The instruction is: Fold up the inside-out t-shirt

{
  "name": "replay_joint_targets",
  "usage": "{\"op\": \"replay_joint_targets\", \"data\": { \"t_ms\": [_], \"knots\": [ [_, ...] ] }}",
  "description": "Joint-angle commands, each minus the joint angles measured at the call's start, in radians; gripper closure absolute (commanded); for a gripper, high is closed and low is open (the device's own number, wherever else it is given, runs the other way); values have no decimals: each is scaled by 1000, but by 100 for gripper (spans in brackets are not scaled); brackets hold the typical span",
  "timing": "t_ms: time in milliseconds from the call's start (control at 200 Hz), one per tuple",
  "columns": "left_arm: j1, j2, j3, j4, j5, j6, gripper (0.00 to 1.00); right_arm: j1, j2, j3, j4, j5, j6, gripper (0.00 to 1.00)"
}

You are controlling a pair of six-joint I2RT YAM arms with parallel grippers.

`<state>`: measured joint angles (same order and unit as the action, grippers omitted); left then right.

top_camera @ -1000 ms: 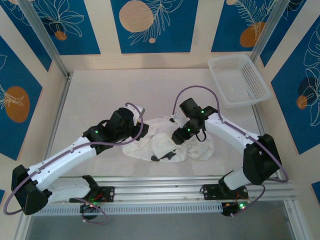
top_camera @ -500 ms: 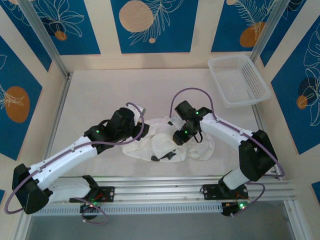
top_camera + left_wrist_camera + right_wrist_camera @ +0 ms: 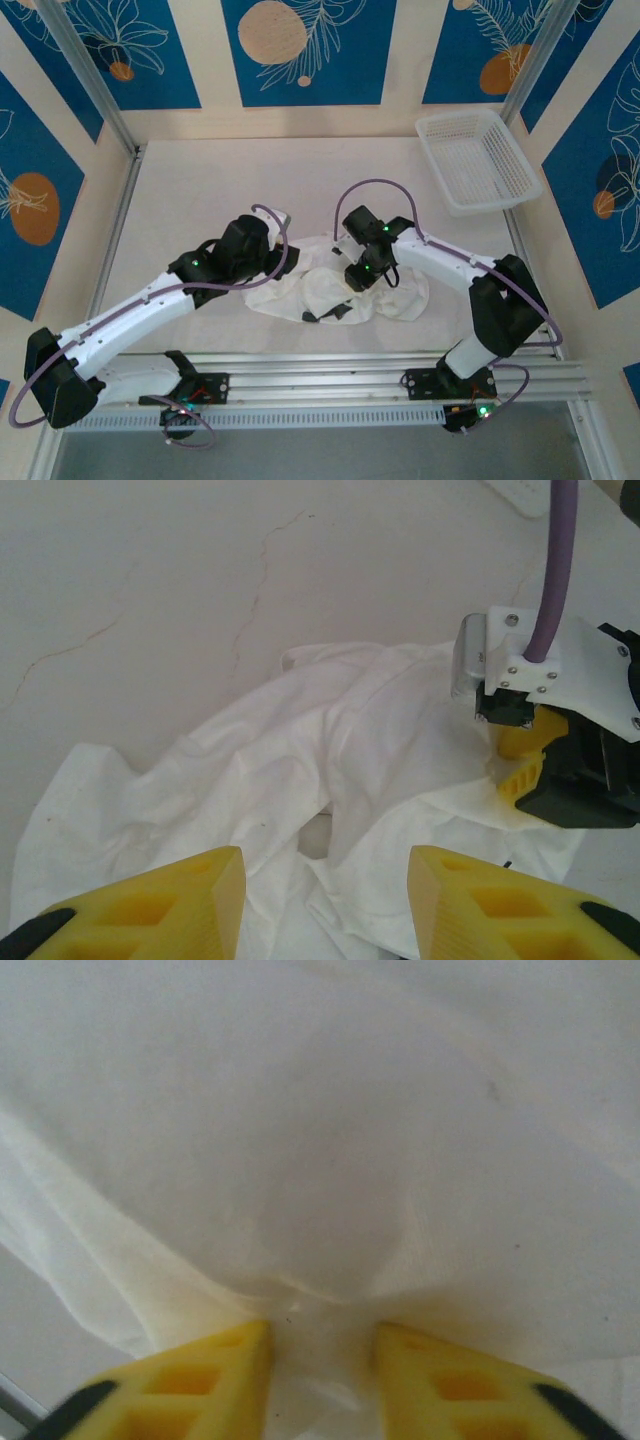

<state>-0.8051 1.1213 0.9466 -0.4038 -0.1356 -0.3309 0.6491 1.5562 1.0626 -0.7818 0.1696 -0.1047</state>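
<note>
The left arm (image 3: 150, 300) was extended from the near left corner toward the middle of the table (image 3: 200, 180). In the left wrist view, the left gripper (image 3: 325, 880) was held above the left part of the t-shirt (image 3: 325, 288). Its two yellow fingers (image 3: 160, 905) were spread apart, and nothing was gripped between them.

The t-shirt was found crumpled in a loose heap on the table, at the middle of the near half, between the two wrists. It was heavily creased, with overlapping folds, and one edge was spread toward the left on the bare surface.

The right arm (image 3: 450, 265) was reached in from the near right, with its wrist lowered onto the upper middle of the heap. In the right wrist view, the right gripper (image 3: 320, 1355) was pressed into the cloth. A gathered fold of the t-shirt was between the closing fingers, not yet pinched, and creases were drawn toward the narrow gap.

A white mesh basket (image 3: 434, 163) was placed at the far right corner, well apart from the t-shirt.
</note>
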Motion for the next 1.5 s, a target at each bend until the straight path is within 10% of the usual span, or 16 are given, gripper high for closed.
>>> {"op": "replay_joint_targets", "data": {
  "t_ms": [0, 190, 535, 770, 1245, 1320, 1395, 1495],
  "knots": [
    [9, -2, -11, 8, 4, -7, 54, 6, -22, 20, -1, 19, 5, 75],
    [10, -1, -14, 14, 4, -8, 54, -11, -87, 19, 2, -34, 21, 100],
    [11, 7, -23, 22, 20, -12, 53, -98, -298, 16, 83, -219, 123, 100],
    [10, 88, -7, 139, 426, 97, 46, -128, -379, 29, 121, -377, 132, 100],
    [-25, 394, 54, 171, 452, 85, 35, -308, -345, 117, 81, -603, 432, 100],
    [-26, 433, 53, 142, 329, 44, 48, -346, -340, 118, 84, -640, 476, 100],
    [-26, 445, 47, 105, 201, 18, 99, -395, -341, 117, 84, -668, 533, 100],
    [-25, 426, 28, 63, 63, 7, 100, -477, -340, 109, 78, -708, 588, 100]
  ]
}}
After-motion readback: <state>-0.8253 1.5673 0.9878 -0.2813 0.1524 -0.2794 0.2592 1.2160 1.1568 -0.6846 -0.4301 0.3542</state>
